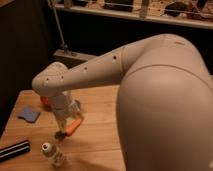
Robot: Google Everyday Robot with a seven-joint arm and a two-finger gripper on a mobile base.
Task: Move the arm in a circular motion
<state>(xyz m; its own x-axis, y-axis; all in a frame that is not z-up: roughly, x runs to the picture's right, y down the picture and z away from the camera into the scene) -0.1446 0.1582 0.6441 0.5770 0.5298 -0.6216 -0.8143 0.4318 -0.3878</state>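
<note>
1. Lying at the left edge of the pale wooden worktop (pixel 102 142) is one black flat bar (pixel 14 150).
2. One blue square sponge (pixel 29 114) sits further back.
3. One small white bottle (pixel 52 154) lies near the front edge.
4. One orange carrot-shaped object (pixel 74 126) rests just beside the tool (pixel 62 129), which is part open; it hangs low over the worktop.
5. One huge off-white smooth robot arm (pixel 150 95) fills the right, hiding much of the worktop and most of an orange thing (pixel 45 101) behind its wrist.

No writing, label or number seems readable anywhere, including on the arm (pixel 150 95).
</note>
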